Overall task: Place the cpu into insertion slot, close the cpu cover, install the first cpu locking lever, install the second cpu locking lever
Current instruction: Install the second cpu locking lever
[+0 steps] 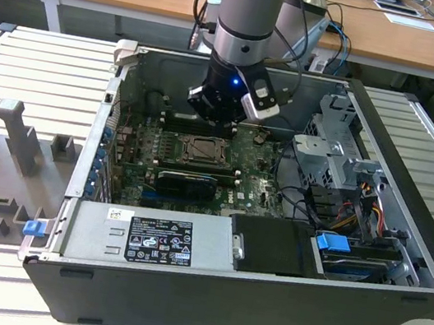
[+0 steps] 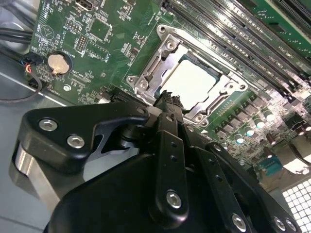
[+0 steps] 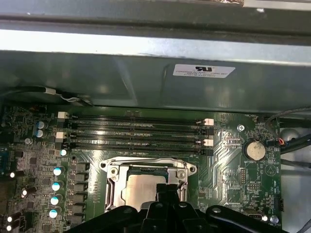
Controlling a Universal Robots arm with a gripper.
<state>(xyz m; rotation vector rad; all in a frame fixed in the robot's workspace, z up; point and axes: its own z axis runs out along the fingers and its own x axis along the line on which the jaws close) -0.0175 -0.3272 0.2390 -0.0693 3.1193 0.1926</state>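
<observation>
The cpu (image 2: 194,80) lies flat in the insertion slot (image 1: 201,150), its dull silver top facing up. Around it the cpu cover (image 2: 160,53) is down, a silvery frame with its window over the chip; both also appear in the first wrist view, cpu (image 3: 141,189) and cpu cover (image 3: 146,164). My gripper (image 2: 167,103) hangs just above the socket's near edge, its black fingers pressed together with nothing between them. In the exterior view the gripper (image 1: 210,118) sits inside the open computer case, right over the socket. How the locking levers stand is unclear.
Long black memory slots (image 3: 136,131) run beside the socket, with a coin battery (image 3: 254,149) further along. A black finned card (image 1: 188,183), the power supply (image 1: 146,238), a drive cage (image 1: 336,149) and cables crowd the case. Its metal walls (image 1: 97,134) enclose the board.
</observation>
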